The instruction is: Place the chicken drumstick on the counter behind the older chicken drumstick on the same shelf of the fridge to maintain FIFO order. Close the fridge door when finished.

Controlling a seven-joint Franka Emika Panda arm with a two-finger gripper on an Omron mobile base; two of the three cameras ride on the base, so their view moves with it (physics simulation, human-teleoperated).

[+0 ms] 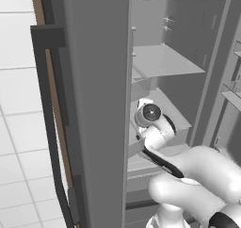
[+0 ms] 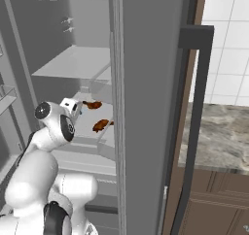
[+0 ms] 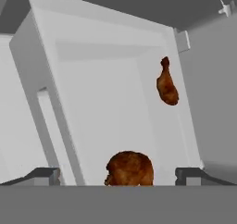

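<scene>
In the hand view the hand (image 3: 118, 177) has its two dark fingertips (image 3: 44, 174) spread wide apart, and a chicken drumstick (image 3: 129, 169) sits between them at the bottom of the view, touching neither tip as far as can be seen. Its rounded meaty end shows here: a knobbly, glossy reddish-brown lump with darker patches. It lies on the shelf (image 3: 106, 112), a wide flat pale grey plate. Farther along the same shelf, well apart from the first piece, lies the second drumstick (image 3: 166, 83), a slimmer teardrop shape with a narrow bone end and a fuller browned end. In the right base view both pieces show as small brown shapes on that shelf, one (image 2: 92, 104) deeper in, the other (image 2: 101, 125) nearer the front lip, beside the white wrist of the arm (image 2: 53, 125). The fridge (image 2: 146, 108) stands open, its dark grey door edge with a long dark handle (image 2: 192, 132) in front. To the right is the kitchen counter (image 2: 219, 137), a mottled grey-brown stone top over dark brown cabinet fronts.
</scene>
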